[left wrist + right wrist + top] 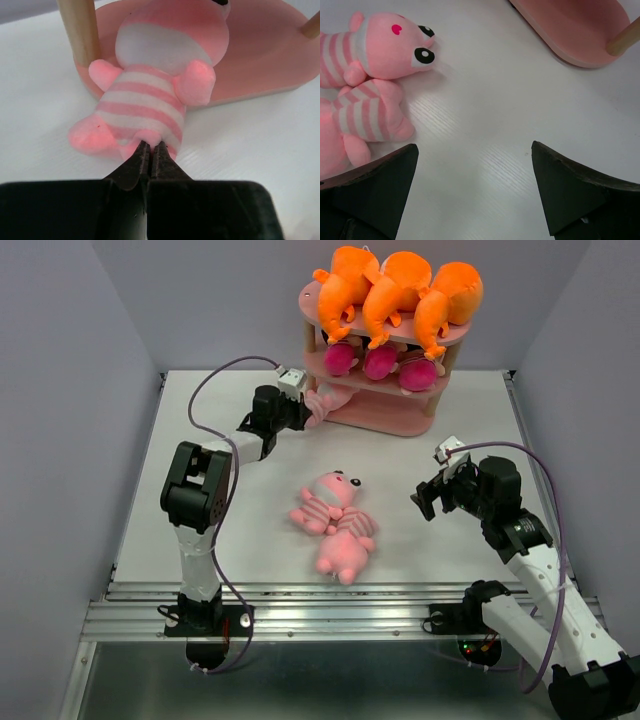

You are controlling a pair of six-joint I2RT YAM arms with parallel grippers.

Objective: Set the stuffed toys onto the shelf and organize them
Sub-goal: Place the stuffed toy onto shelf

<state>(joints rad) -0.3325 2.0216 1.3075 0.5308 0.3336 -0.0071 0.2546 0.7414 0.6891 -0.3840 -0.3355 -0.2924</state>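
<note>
The pink shelf (385,420) stands at the back of the table. Three orange stuffed toys (395,290) lie on its top tier and three magenta ones (380,362) on the middle tier. My left gripper (151,147) is shut on the lower end of a pink striped pig (145,95). The pig's head rests on the bottom tier (265,65) beside a wooden post (80,30), and its body is held up in front of the tier's edge, above the table. Two more striped pigs (335,525) lie together mid-table. My right gripper (430,498) hovers open to their right, holding nothing.
Grey walls close in the white table on the left, right and back. A metal rail (340,605) runs along the near edge between the arm bases. In the right wrist view, the shelf's bottom tier (570,30) shows at the upper right and the pigs (380,50) at the left.
</note>
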